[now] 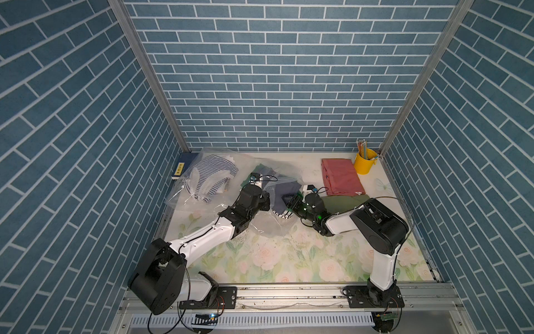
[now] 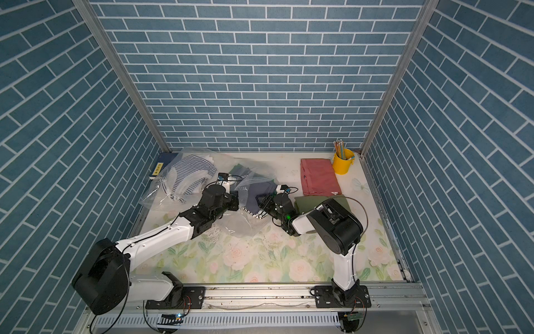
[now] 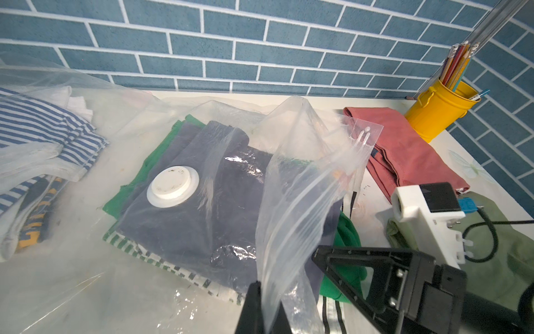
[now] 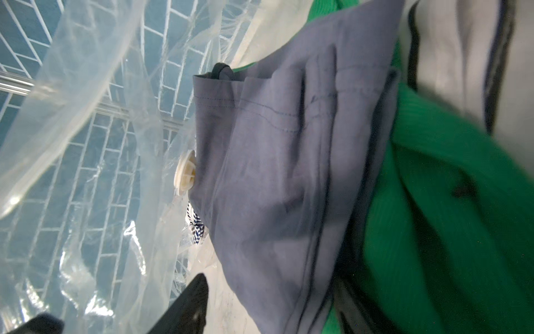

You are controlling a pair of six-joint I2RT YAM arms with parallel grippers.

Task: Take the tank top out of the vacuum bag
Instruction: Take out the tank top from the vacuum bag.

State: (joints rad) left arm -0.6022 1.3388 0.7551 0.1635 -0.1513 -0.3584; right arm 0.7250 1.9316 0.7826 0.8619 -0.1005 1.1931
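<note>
Both top views look steeply down from high at the front over the whole surface [image 1: 289,254]. Both wrist views sit close, sharing the bag [image 3: 303,173].

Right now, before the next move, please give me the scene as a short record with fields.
left gripper: shut on the lifted open edge of the vacuum bag
right gripper: open, at the bag mouth by the navy garment
bag contents: navy garment on green garment, white valve above them
status: navy garment still inside the bag
nearby: pink cloth, yellow pencil cup
</note>
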